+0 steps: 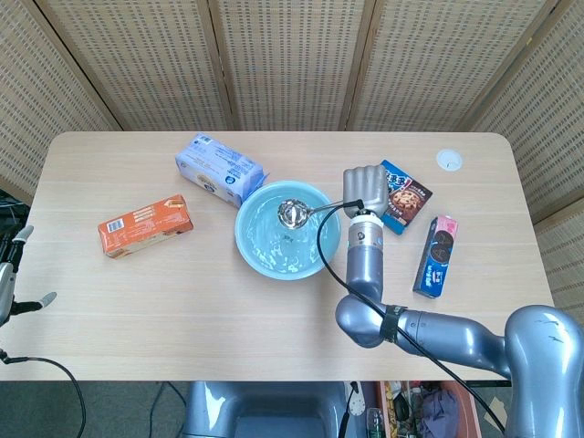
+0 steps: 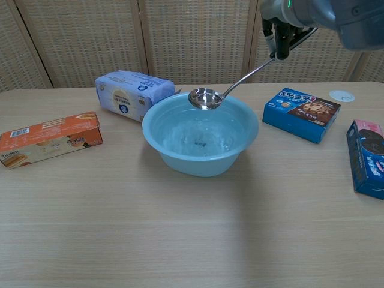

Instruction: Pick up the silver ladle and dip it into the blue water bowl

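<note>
The blue water bowl (image 1: 287, 230) (image 2: 200, 134) stands mid-table with rippling water in it. My right hand (image 1: 365, 191) (image 2: 281, 27) grips the handle end of the silver ladle (image 1: 294, 213) (image 2: 206, 98). The ladle's cup hangs in the air above the bowl's middle, clear of the water. Its handle slants up to the right towards the hand. My left hand (image 1: 11, 278) hangs off the table's left edge, fingers apart and holding nothing.
An orange box (image 1: 146, 225) (image 2: 48, 139) lies left of the bowl. A pale blue packet (image 1: 219, 169) (image 2: 134, 93) sits behind the bowl. A blue cookie box (image 1: 399, 196) (image 2: 300, 114) and a dark cookie pack (image 1: 436, 255) (image 2: 367, 157) lie right. A white disc (image 1: 449, 161) is far right.
</note>
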You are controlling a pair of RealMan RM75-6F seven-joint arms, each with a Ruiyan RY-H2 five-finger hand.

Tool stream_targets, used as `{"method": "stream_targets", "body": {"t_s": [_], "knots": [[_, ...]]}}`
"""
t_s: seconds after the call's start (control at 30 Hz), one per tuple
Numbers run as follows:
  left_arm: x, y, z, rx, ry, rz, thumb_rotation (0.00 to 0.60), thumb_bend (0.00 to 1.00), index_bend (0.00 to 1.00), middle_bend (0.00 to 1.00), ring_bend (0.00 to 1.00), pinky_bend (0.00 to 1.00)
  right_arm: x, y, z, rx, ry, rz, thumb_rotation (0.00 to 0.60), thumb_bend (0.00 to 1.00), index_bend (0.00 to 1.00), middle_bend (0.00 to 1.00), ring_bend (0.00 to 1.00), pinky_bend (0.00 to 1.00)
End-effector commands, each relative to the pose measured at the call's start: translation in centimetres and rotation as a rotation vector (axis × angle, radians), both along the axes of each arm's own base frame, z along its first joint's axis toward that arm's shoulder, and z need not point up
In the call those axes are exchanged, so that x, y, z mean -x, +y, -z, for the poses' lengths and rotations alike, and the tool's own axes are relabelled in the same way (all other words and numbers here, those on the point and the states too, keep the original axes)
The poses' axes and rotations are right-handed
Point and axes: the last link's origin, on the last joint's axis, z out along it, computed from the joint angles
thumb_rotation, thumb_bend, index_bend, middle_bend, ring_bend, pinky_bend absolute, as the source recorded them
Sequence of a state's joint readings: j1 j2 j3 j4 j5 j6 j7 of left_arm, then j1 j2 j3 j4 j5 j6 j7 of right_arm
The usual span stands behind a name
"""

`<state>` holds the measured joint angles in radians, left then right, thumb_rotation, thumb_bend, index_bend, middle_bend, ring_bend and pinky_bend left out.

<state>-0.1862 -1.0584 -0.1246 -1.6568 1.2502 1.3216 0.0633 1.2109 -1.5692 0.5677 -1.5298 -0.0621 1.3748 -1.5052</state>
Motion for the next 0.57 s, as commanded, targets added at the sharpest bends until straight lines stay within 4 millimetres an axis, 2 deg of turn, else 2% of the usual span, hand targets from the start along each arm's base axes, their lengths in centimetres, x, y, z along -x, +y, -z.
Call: {"method": "stream_targets", "body": {"t_s": [0.03, 0.27, 0.57], "knots": [[0.0, 0.0, 0.0, 0.001, 0.0, 0.0, 0.6, 0.0, 0.0, 0.0, 0.0, 0.0, -0.7, 0.1, -0.3, -0.004, 0.005, 0.006, 0.6, 0.97, 0.78, 0.98, 0.91, 1.0], [0.0, -0.1, 0.1, 0.007, 0.004, 0.0, 0.6, 0.0, 0.0, 0.0, 0.0, 0.0, -1.7, 0.5, -0.7, -0.04, 0.004, 0.047, 0.6, 0.97, 0.79, 0.98, 0.91, 1.0], [0.0, 0.0, 0.2, 0.007, 0.006, -0.003, 0.6, 0.0, 0.0, 0.0, 0.0, 0.0, -1.5, 0.4, -0.7, -0.061, -0.007, 0.086, 0.6, 0.97, 0.79, 0.98, 0.91, 1.0]]}}
